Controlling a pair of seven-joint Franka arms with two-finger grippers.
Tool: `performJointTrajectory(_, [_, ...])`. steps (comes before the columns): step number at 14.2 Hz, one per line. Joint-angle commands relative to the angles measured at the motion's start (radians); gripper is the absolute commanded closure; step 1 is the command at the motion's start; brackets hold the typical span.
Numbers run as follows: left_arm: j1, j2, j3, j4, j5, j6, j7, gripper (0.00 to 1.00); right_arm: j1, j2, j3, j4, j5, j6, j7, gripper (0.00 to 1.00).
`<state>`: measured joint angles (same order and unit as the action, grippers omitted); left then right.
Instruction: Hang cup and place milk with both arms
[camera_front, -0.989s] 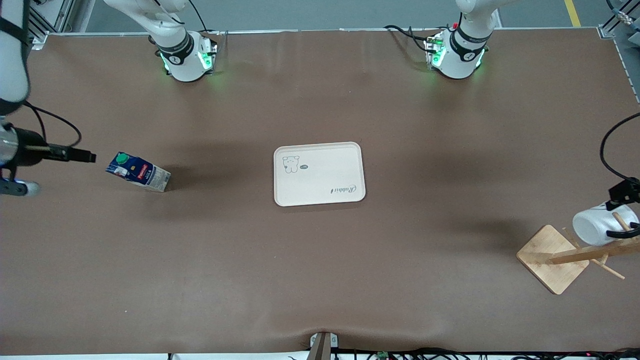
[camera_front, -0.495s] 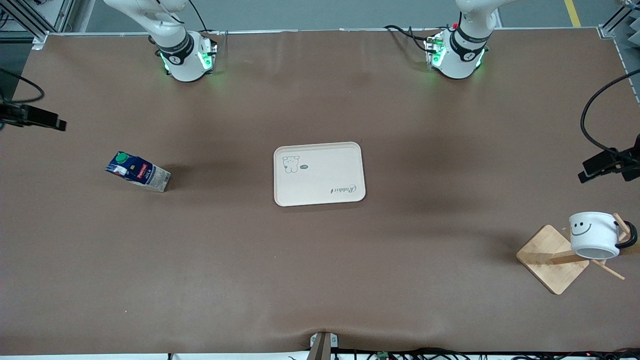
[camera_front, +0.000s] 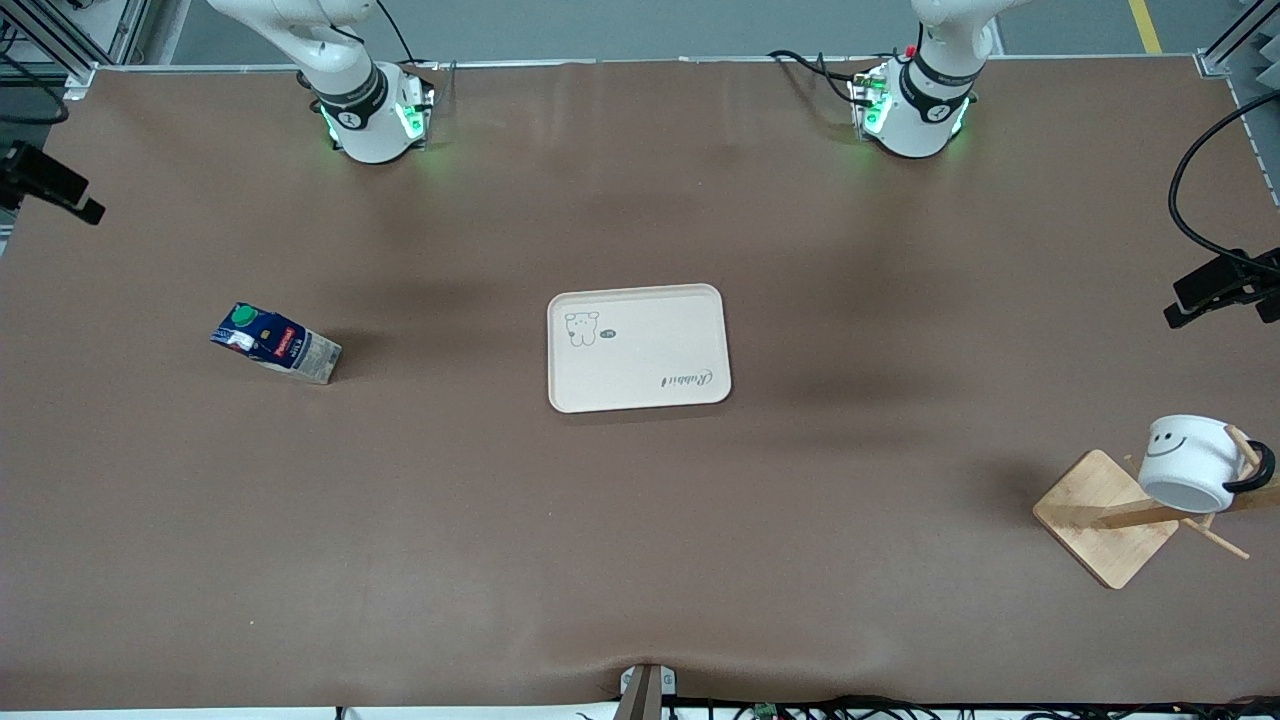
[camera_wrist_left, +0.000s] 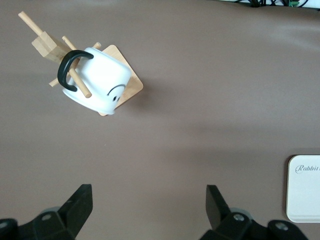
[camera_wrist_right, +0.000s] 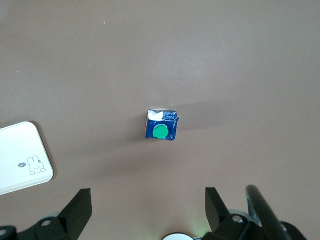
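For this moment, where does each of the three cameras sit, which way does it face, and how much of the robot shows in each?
Front view: high across the table, facing both bases; it sees the tray, milk, and cup hung on the rack.
Left wrist view: on the left arm, looking down at cup and rack; the open left gripper shows.
Right wrist view: on the right arm, looking down at the milk; the open right gripper shows.
Shared: the tray's corner appears in both wrist views.
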<state>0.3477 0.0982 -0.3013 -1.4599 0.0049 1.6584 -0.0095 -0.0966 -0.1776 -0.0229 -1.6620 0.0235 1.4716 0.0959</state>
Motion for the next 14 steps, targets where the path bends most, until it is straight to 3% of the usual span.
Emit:
performJointTrajectory(1, [0.002, -0.002, -0.018, 0.046, 0.003, -0.045, -0.01, 0.0, 0.001, 0.019, 0.004, 0.04, -0.013, -0.013, 0.016, 0.0])
performJointTrajectory(5, [-0.024, -0.009, -0.015, 0.056, 0.004, -0.106, -0.012, 0.0, -0.008, 0.056, 0.001, 0.087, -0.026, -0.014, 0.015, 0.0])
performJointTrajectory(6, [-0.071, -0.032, 0.011, 0.055, 0.003, -0.108, -0.017, 0.0, -0.011, 0.056, -0.002, 0.087, -0.027, -0.017, 0.013, 0.0])
performJointTrajectory(10, [-0.301, -0.11, 0.233, -0.028, -0.014, -0.114, -0.038, 0.0, -0.002, 0.093, 0.001, 0.105, -0.023, -0.01, 0.016, 0.0])
performJointTrajectory(14, [-0.377, -0.132, 0.258, -0.068, -0.016, -0.114, -0.145, 0.0, -0.006, 0.11, 0.001, 0.113, -0.011, -0.007, 0.024, 0.0])
